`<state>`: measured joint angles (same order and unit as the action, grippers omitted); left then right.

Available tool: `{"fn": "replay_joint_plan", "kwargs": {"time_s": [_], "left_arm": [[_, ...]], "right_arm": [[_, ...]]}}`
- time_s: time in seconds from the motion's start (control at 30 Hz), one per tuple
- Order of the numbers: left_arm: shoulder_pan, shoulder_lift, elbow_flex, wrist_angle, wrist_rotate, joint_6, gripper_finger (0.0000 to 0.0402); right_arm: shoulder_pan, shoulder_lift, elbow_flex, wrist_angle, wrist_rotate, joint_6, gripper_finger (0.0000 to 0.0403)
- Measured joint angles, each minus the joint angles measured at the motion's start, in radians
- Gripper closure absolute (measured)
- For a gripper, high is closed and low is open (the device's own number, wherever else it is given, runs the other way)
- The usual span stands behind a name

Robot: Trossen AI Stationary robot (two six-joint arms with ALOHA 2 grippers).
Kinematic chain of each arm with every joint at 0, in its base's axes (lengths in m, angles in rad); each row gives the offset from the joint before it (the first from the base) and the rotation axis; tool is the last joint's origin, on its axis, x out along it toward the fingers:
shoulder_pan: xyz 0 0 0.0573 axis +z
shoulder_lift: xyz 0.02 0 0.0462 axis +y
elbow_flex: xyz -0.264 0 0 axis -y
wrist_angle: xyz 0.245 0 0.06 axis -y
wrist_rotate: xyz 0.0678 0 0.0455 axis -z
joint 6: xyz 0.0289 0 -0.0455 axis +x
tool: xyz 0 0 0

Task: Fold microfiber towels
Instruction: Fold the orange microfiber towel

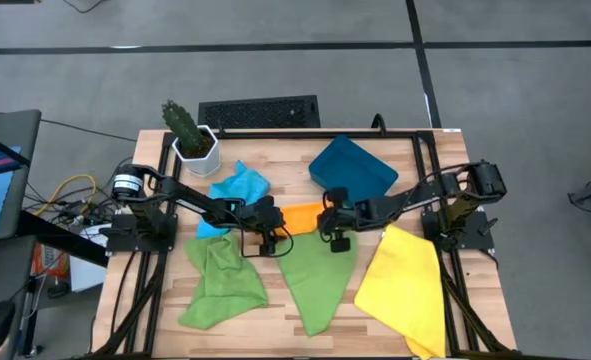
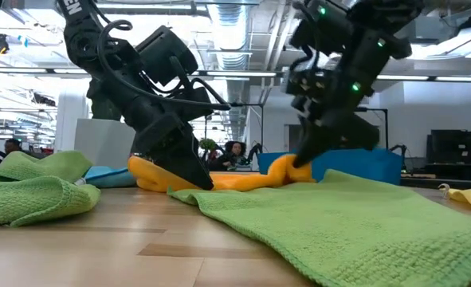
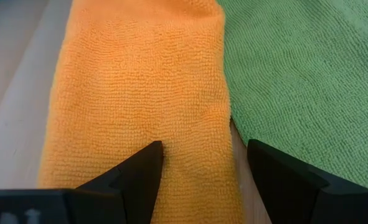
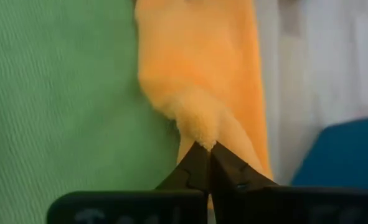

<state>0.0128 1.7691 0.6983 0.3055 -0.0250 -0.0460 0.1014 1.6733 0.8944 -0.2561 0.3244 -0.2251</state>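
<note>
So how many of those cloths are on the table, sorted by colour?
Green towels: 2, one by the left arm, one in the middle
Light blue towel: 1
Orange towel: 1
Yellow towel: 1
Total: 5

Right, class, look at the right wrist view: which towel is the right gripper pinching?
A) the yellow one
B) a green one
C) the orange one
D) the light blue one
C: the right gripper has its fingertips shut on a raised fold of the orange towel, with a green towel lying flat beside it.
</note>
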Motion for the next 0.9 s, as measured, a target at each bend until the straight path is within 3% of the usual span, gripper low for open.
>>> {"fn": "replay_joint_plan", "kwargs": {"time_s": [0.13, 0.3, 0.53, 0.9], "left_arm": [[0.0, 0.0, 0.0, -0.001, 0.002, 0.0, 0.0173], [0.0, 0.0, 0.0, -0.001, 0.002, 0.013, 0.0173], [0.0, 0.0, 0.0, -0.001, 0.003, 0.016, 0.0173], [0.0, -0.07, 0.001, -0.017, 0.004, 0.014, 0.0173]], "right_arm": [[-0.001, 0.0, 0.05, 0.003, 0.018, -0.048, 0.0365], [-0.001, 0.0, 0.073, 0.081, 0.013, -0.117, 0.0376], [-0.02, 0.0, 0.073, 0.217, -0.088, -0.142, 0.0377], [-0.038, 0.04, 0.073, 0.309, -0.155, -0.146, 0.038]]}}
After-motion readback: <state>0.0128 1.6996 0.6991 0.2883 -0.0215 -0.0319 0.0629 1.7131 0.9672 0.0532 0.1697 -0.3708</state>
